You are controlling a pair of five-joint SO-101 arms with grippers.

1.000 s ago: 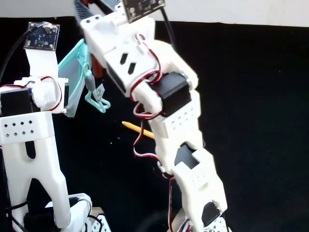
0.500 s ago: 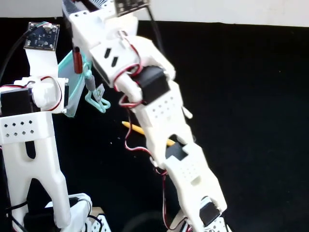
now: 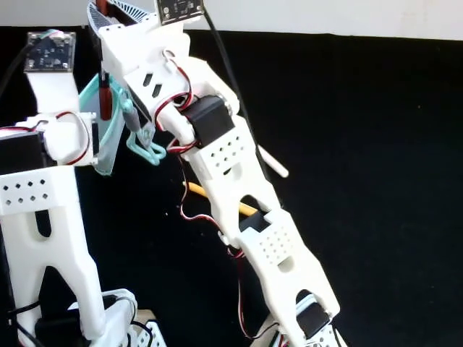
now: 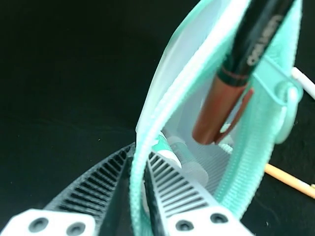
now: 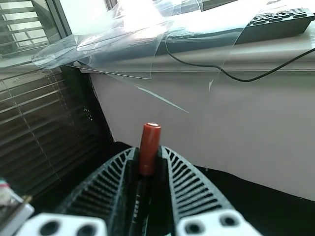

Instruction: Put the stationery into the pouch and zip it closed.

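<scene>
Maroon pen (image 5: 149,142) upright, clamped between my right jaws, lower end over pouch (image 4: 165,83) mouth; left jaws pinching pouch rim.

Left arm (image 3: 43,210) upright beside the pouch (image 4: 162,73), left hand (image 4: 139,164) clamped on the pouch rim. Right arm (image 3: 231,173) stretched diagonally toward the pouch, right hand (image 5: 147,157) over its mouth, gripping 1 pen (image 4: 231,78).

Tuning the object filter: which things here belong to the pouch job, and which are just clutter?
Job: pouch, held by the left gripper; red pen in the right gripper; loose pencil and white stick.
Lying about: keyboard, cable, plastic sheet, blinds.
</scene>
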